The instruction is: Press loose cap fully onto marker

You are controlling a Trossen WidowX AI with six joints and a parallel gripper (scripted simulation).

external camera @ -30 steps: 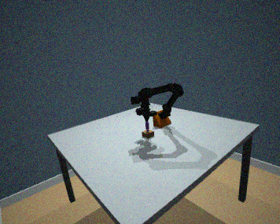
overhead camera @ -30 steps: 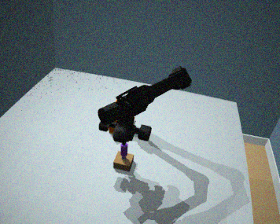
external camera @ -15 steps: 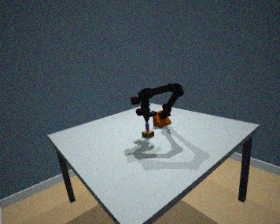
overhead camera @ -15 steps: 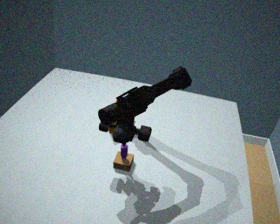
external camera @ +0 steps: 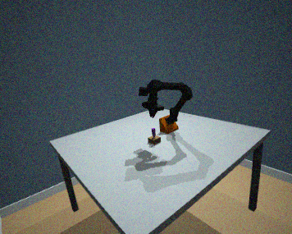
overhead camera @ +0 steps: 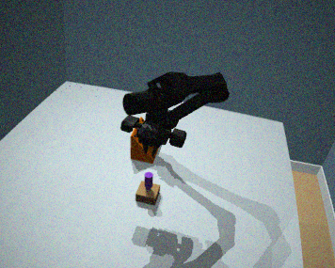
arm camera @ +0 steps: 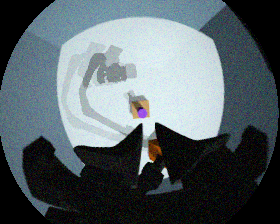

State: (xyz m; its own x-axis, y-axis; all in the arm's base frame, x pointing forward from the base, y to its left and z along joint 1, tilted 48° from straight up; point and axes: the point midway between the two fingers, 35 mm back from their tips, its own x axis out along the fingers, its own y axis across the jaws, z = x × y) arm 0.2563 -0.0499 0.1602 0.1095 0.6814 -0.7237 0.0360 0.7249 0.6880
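The purple cap sits on the marker, standing upright in the small wooden holder block near the middle of the white table. The black gripper hangs in the air above and behind it, close to the arm's orange base. Its jaws are slightly parted and pinch nothing.

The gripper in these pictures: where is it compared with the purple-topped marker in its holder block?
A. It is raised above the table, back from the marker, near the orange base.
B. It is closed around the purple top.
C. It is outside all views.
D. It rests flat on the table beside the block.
A: the gripper hangs above the table by the orange base, apart from the marker standing in its holder block.
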